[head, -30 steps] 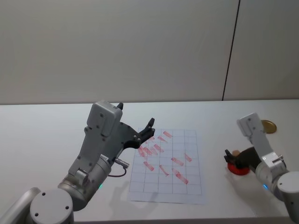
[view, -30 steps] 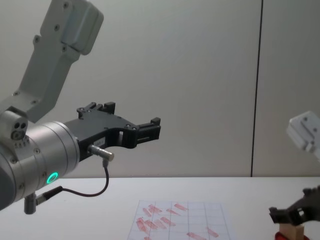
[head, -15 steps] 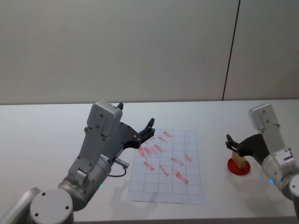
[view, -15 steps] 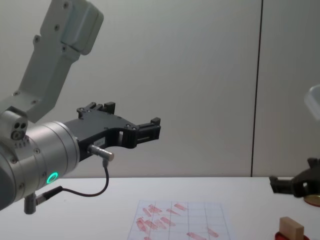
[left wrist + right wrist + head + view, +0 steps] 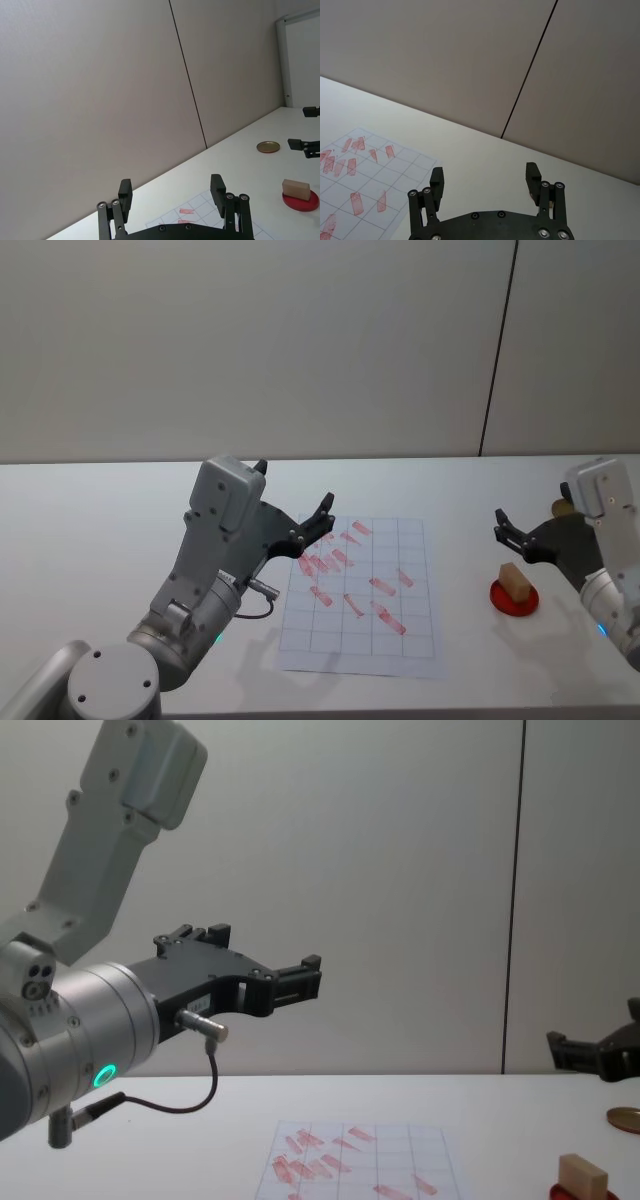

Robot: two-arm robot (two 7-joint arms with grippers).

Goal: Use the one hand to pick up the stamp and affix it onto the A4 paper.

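- My right gripper (image 5: 512, 533) hung wide open and empty above the table, up and just to the far side of the stamp (image 5: 516, 581), jaws well apart in the right wrist view.
- Stamp stood on the red ink pad (image 5: 514, 597), free of my fingers, near the table's right side; the chest view showed it as a tan block on the pad's rim.
- A gold disc (image 5: 268, 147) lay farther back on the table, apart from the pad.
- The paper (image 5: 360, 590) lay flat at centre, well to the left of the pad, its grid carrying many red marks, mostly in the upper left squares.
- My left gripper (image 5: 322, 515) was held idle and open over the paper's far left corner.
- Judgement: the stamping looked finished and the right gripper was backing away; the stamp was inked but not gripped.
- Next move, as I judged it: go on drawing the open right gripper back from the stamp, leaving it on the pad.
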